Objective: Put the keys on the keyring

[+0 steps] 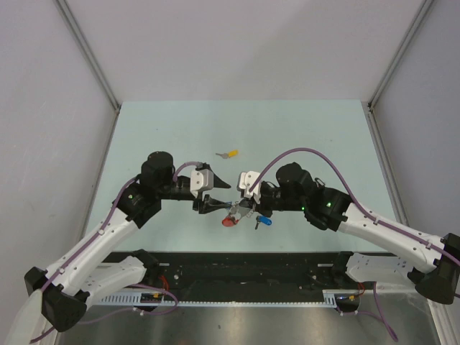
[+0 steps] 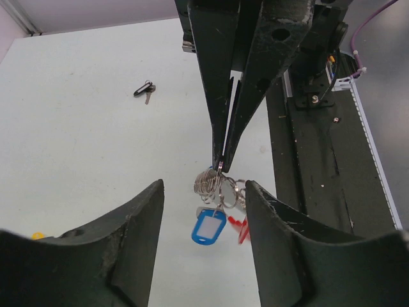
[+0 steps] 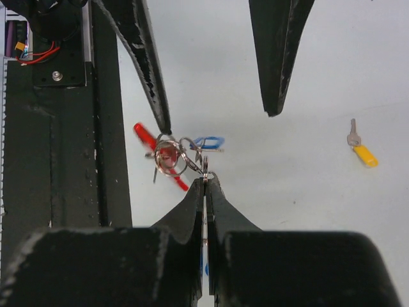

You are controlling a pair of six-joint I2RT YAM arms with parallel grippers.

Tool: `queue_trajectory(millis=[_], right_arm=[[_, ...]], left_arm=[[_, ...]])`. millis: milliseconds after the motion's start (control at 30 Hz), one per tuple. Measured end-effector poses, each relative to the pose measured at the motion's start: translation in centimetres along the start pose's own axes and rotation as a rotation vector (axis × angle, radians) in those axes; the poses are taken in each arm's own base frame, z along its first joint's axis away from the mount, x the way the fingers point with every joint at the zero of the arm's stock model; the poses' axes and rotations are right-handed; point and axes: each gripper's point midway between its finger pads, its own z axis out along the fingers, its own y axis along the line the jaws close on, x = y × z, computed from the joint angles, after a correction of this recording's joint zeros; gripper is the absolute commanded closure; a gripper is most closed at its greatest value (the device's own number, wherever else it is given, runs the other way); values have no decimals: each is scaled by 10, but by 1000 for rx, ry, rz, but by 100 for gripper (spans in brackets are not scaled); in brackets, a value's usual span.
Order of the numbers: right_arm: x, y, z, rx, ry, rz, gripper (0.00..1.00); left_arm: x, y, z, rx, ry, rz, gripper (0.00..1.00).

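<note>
R gripper was clamped on keyring; L gripper was half open. Ring looked light, stiff, slick; best pinched across its wire.

My left gripper is showing fingers of matt black plastic, grainy and scuffed pale along the edges. My right gripper is wearing a like dull, scratched black. The keyring is gleaming as bright polished metal. At 4 o'clock from it in the top view, the blue cap is shining as glossy plastic. At 3 o'clock in my right wrist view, the yellow-capped key is pairing dull grey metal with smooth plastic. The table is looking matt and smooth.
</note>
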Motion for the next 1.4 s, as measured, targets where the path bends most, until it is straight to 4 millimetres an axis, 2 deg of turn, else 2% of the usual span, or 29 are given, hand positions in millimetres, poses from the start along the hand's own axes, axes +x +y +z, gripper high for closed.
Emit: queue_trajectory(millis=[233, 533, 767, 1067, 1400], right_arm=[[-1, 7, 2, -13, 4, -22, 100], [2, 9, 2, -3, 24, -28, 100], [3, 10, 2, 0, 30, -31, 100], [4, 13, 2, -7, 35, -35, 100], [4, 15, 2, -11, 43, -37, 100]], left_arm=[[1, -6, 7, 22, 9, 26, 59], [14, -16, 16, 64, 54, 16, 62], [16, -20, 19, 72, 63, 19, 71], [23, -22, 22, 89, 85, 11, 71], [28, -26, 25, 108, 101, 3, 78]])
